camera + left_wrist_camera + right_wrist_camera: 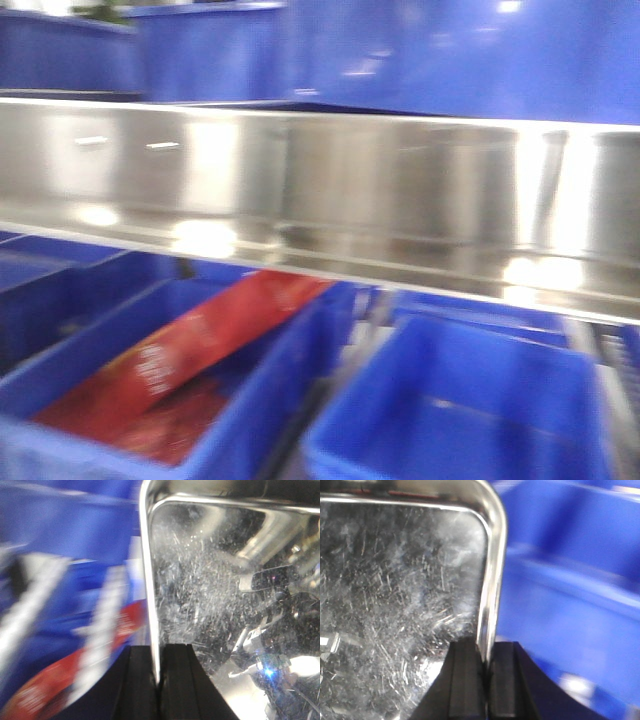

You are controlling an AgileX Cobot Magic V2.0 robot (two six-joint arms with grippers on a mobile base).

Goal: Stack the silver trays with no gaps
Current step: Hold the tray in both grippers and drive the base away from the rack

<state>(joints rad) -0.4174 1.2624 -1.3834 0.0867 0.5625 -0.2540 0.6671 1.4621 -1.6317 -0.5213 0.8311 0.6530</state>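
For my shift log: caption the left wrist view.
Left hand grips the rim of a silver tray, blue bins blurred beyond.

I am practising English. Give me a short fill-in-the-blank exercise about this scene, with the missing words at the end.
1. The left gripper is shut on the ____ of the silver tray.
2. The right gripper is also ____ on the tray.
3. The plastic bins are ____.
4. The package lying in one bin is mostly ____.

Missing words: rim, shut, blue, red.
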